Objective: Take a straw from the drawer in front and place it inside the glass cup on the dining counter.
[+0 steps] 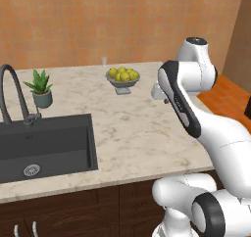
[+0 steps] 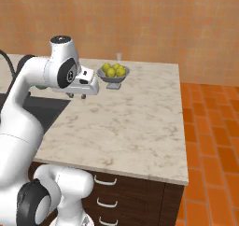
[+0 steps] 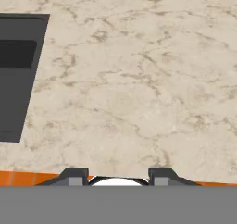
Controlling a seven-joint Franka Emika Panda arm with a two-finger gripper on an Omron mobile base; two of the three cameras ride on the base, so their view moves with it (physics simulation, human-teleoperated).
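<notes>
My gripper hangs high above the beige marble dining counter, left of the fruit bowl. In the hand view its fingertips stand apart with nothing between them, and bare counter lies below. The glass cup, small and clear, stands at the counter's far edge behind the bowl; the left base view has the same cup there. Under the near edge, dark-brown drawer fronts with curved silver handles are all closed. The straw is out of view.
A grey footed bowl of lemons sits between my hand and the cup. A dark sink with a curved faucet and a potted plant take the counter's left side. Orange tiled floor lies to the right.
</notes>
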